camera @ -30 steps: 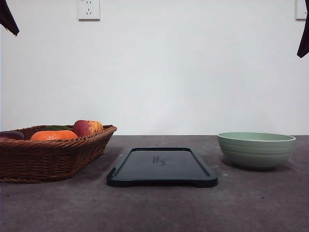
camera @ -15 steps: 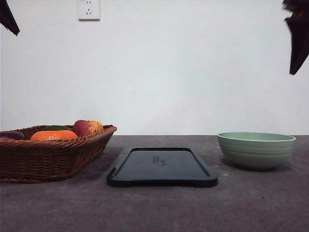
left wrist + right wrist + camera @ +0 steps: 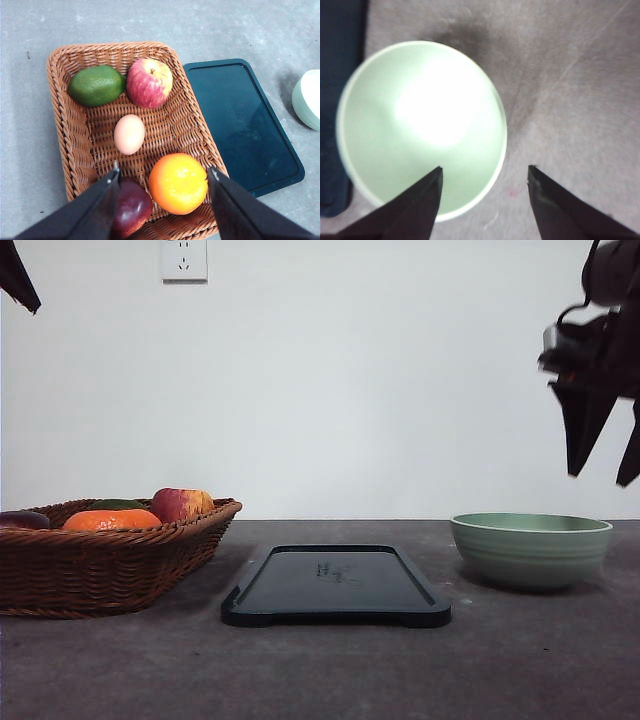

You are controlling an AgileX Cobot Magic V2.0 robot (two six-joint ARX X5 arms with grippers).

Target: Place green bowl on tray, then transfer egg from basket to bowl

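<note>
Two dark fingers (image 3: 415, 210) of the right gripper (image 3: 485, 172) stand spread apart with nothing between them, one over the near part of the green bowl (image 3: 420, 125), the other over bare bench (image 3: 580, 75) just beside its rim. In the front view the right gripper (image 3: 600, 465) hangs in the air above the green bowl (image 3: 531, 550), clear of it, fingers pointing down.

Both fingers (image 3: 95, 210) of the left gripper (image 3: 164, 172) are likewise spread and grasp nothing. They hang above the near end of the basket (image 3: 65, 125), apart from its contents. Below them lie an orange (image 3: 178, 183) and a dark red fruit (image 3: 131, 206), side by side. The egg (image 3: 129, 134) rests on the basket floor at the middle, touching no other fruit. At the far end an avocado (image 3: 96, 85) and a red apple (image 3: 149, 83) sit just beside each other.

Front view, bench (image 3: 320, 670) layout: basket (image 3: 100, 565) on the left, tray (image 3: 336, 586) at the centre, green bowl on the right. The tray is unoccupied and lies flat, near the basket and apart from the bowl. The bowl stands upright on the bench, with nothing seen inside it in the right wrist view, which is somewhat blurred. A wall socket (image 3: 184, 259) is mounted on the white wall behind.
</note>
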